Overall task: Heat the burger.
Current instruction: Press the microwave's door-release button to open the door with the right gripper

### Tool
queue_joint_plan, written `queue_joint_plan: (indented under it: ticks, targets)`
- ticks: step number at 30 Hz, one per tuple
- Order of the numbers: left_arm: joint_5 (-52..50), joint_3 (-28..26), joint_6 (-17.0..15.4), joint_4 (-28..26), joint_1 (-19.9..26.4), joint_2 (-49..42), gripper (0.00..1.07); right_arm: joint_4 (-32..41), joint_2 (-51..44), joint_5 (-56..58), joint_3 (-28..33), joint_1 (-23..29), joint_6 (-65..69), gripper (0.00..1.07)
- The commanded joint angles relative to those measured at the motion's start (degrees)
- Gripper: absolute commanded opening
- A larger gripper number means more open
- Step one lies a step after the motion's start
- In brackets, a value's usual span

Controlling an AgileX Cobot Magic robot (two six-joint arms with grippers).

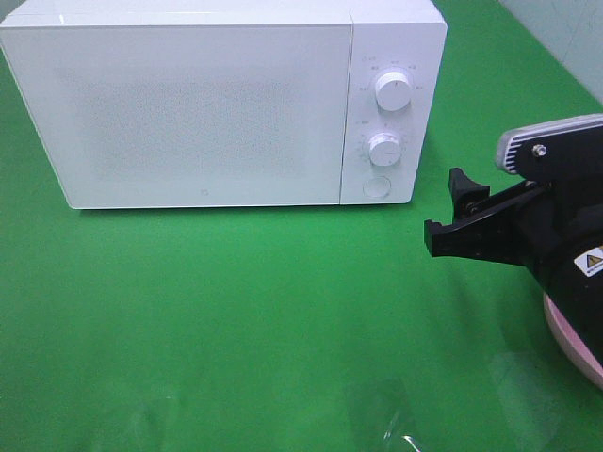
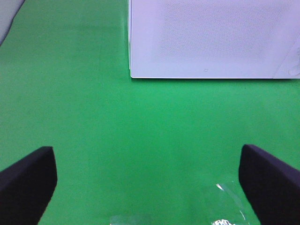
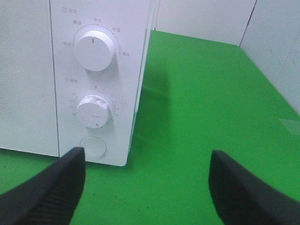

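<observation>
No burger shows; it may sit on the pink plate (image 1: 577, 347), whose rim peeks out behind the right fingers (image 3: 56, 187), under that arm. A burger should be light, soft and loosely stacked, with a slick bun, so lifting by the plate rim seems safest. The left fingers (image 2: 28, 183) and right fingers are spread wide and empty. Ahead of them stands one microwave (image 1: 188, 113), door closed, with two dials (image 3: 95, 50) and one button (image 3: 93, 146).

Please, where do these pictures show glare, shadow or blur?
High view: the microwave door is washed out, and a clear patch on the green cloth glints. Left wrist view: the microwave looks lilac, and the fingers of the left gripper are soft. Right wrist view: the microwave throws a shadow on the cloth beside it; the fingers of the right gripper are blurred.
</observation>
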Motion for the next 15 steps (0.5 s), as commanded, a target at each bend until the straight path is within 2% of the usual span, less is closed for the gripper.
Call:
queue_joint_plan:
  ticks: [1, 5, 15]
  targets:
    - [0.1, 0.1, -0.1, -0.2, -0.2, -1.3, 0.98, 2.5, 0.1, -1.4, -0.3, 1.9, -0.7, 0.74]
    - [0.1, 0.1, -0.1, -0.2, -0.2, -1.3, 0.98, 4.5, 0.1, -1.3, -0.9, 3.7, -0.7, 0.73]
    - [0.1, 0.1, -0.1, -0.2, -0.2, -1.3, 0.98, 4.1, 0.1, -1.3, -0.9, 3.7, -0.5, 0.7]
